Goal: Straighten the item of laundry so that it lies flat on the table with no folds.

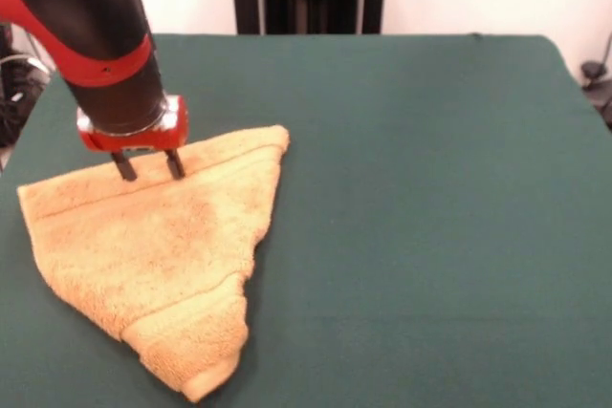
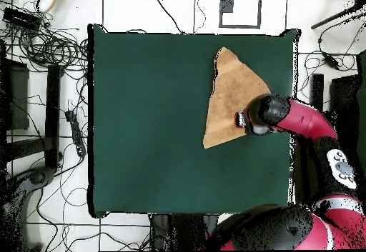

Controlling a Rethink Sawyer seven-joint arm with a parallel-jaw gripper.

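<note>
The golden-orange towel [image 1: 158,255] lies on the left part of the green table [image 1: 430,188], folded over itself into a rough triangle with a woven band near its front corner. My gripper [image 1: 149,166] stands open over the towel's far edge, both fingertips [image 1: 125,170] down at the cloth's surface. Nothing shows pinched between them. From overhead, the towel [image 2: 230,92] sits near the table's [image 2: 150,121] right side, and the gripper [image 2: 241,119] covers its lower right part.
The arm [image 1: 96,35] reaches in over the table's left far corner. Cables and equipment [image 2: 43,63] lie on the floor around the table. The table's edge runs close past the towel on that side.
</note>
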